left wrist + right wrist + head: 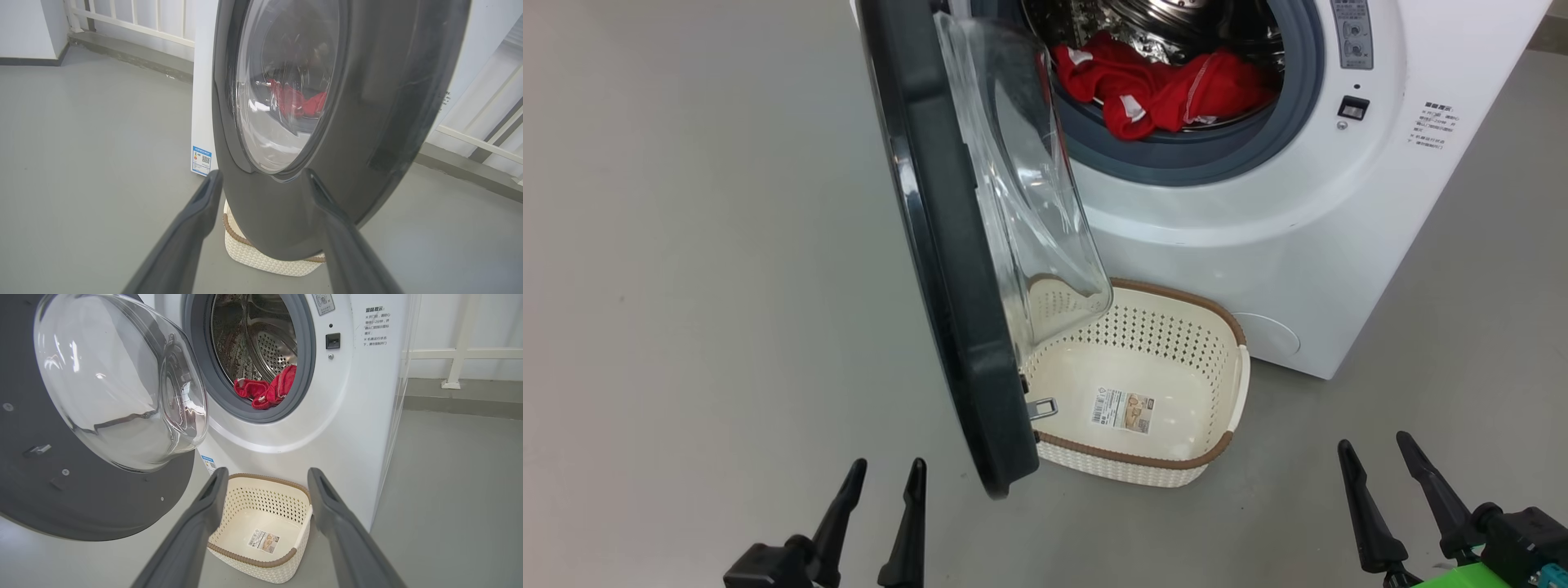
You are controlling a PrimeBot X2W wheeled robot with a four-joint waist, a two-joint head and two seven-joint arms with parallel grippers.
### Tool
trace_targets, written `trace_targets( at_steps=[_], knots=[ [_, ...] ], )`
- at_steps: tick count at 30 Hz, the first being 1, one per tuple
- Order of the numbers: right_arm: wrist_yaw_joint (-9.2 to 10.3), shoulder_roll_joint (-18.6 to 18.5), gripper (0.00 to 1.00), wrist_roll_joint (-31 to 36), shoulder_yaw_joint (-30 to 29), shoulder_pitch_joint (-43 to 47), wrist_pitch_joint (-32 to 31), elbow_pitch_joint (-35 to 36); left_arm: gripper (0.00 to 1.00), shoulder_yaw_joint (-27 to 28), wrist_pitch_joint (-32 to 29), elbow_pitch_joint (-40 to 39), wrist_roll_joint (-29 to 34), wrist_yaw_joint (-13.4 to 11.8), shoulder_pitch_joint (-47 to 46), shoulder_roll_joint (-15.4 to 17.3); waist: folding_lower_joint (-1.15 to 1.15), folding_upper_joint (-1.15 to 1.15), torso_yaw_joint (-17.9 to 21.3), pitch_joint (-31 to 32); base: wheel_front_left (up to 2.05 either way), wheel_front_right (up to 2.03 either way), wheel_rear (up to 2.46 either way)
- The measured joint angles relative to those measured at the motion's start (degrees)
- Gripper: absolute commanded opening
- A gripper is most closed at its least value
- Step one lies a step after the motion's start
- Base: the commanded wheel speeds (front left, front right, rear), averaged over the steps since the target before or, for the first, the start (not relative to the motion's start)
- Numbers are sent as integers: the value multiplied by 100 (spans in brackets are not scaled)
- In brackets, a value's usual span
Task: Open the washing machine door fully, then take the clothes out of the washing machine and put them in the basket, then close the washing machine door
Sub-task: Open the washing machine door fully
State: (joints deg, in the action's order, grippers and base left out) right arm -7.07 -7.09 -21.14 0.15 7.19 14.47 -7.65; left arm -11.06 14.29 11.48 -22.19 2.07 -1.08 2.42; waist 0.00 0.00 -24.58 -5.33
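Observation:
The white washing machine (1258, 212) stands ahead with its black-rimmed door (947, 269) swung partly open, edge-on toward me, its glass bowl (118, 384) bulging inward. Red clothes (1168, 86) lie at the front of the steel drum and over the grey gasket; they show too in the right wrist view (265, 390) and through the glass (298, 102). The cream basket (1225, 392) sits on the floor below the opening, with nothing in it but a paper label. My left gripper (886, 465) is open, low, just left of the door's outer face. My right gripper (1376, 445) is open at lower right, holding nothing.
Grey floor (686, 286) spreads wide to the left of the door and to the right of the machine. A white railing (135, 24) and a low kerb run behind the machine. A blue label (201, 160) sits on the washer's front.

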Motion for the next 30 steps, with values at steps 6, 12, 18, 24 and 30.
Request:
trace_targets(
  at_steps=[6,12,18,24,30],
  knots=[
    [0,5,100,8,1,-1,0,7,100,0,0,0,1,5,0,0,0,0,12,4,0,0,0],
    [0,15,100,47,1,-1,0,24,100,5,0,-1,2,5,1,1,0,0,6,23,0,0,0],
    [0,19,100,51,1,-2,0,27,0,133,0,-223,-8,-10,-3,0,0,0,3,25,0,0,0],
    [0,22,100,51,-1,-7,0,40,0,566,1,-1258,-196,-111,-265,0,0,0,12,8,0,0,0],
    [0,20,100,49,15,-17,0,54,0,249,46,-2407,-257,-111,-647,0,0,0,53,-46,0,0,0]
  ],
)
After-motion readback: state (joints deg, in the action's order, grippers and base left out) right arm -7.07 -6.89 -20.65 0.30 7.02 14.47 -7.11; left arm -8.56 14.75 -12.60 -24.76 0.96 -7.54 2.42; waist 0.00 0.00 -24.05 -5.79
